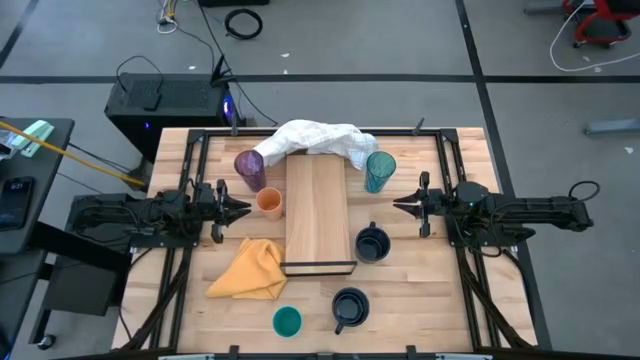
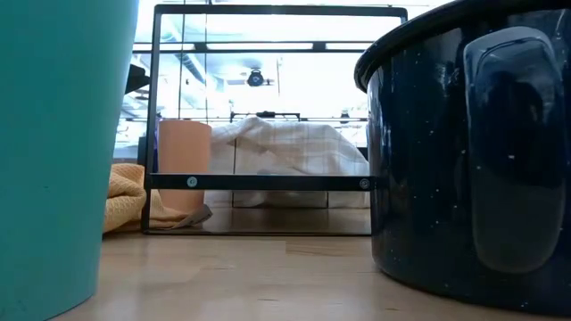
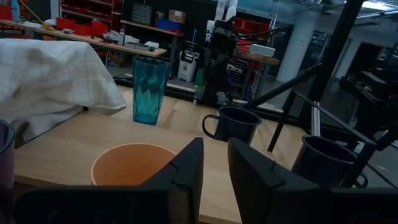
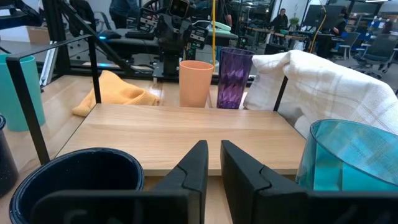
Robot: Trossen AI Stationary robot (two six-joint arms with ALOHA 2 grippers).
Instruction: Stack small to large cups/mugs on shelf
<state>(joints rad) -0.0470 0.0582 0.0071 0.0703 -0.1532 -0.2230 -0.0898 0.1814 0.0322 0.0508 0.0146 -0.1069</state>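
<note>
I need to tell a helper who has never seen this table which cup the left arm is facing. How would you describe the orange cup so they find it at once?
Start at the long pale wooden shelf lying down the middle of the table. On its left long side, near the left gripper, stands the orange cup. It is short, plain and handleless; the purple tumbler beside it is taller.

Shelf (image 1: 317, 212) bare mid-desk; orange cup (image 1: 270, 203) beside left gripper (image 1: 244, 208), navy mug (image 1: 372, 243) near right gripper (image 1: 399, 205).
</note>
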